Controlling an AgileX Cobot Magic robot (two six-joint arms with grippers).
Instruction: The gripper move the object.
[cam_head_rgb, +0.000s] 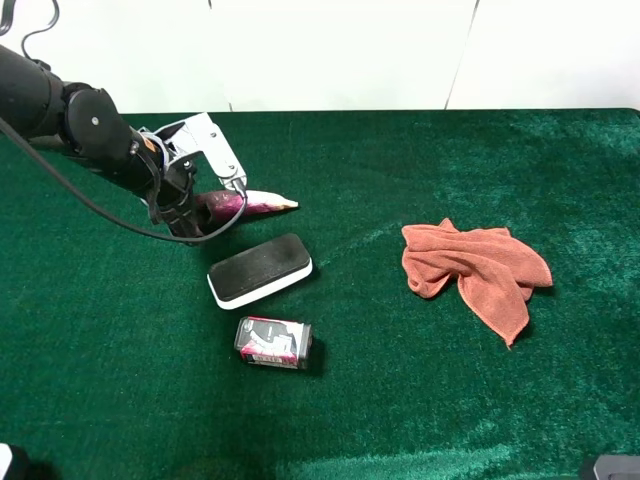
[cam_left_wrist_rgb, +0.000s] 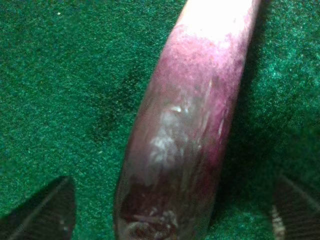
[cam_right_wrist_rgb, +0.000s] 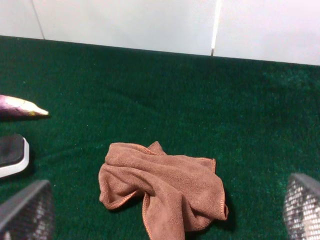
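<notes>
Object (cam_head_rgb: 262, 202): lying on green table (cam_head_rgb: 400, 380), thick purple end between fingers (cam_left_wrist_rgb: 45, 212) of left gripper (cam_head_rgb: 210, 205), long axis pointing onward from arm, pale tip rightward. Fingers spread, not clamped (right gripper (cam_right_wrist_rgb: 167, 212) far off, also spread).

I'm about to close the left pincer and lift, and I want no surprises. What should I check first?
1. Eggplant lies between the left pincer fingers: ok.
2. Fingers touch the eggplant: not ok, a gap shows on each side.
3. Eraser is apart from the eggplant: ok, though it lies close.
4. Cloth is out of the way: ok, far to the right.
5. Eggplant rests flat on the table: ok.
</notes>
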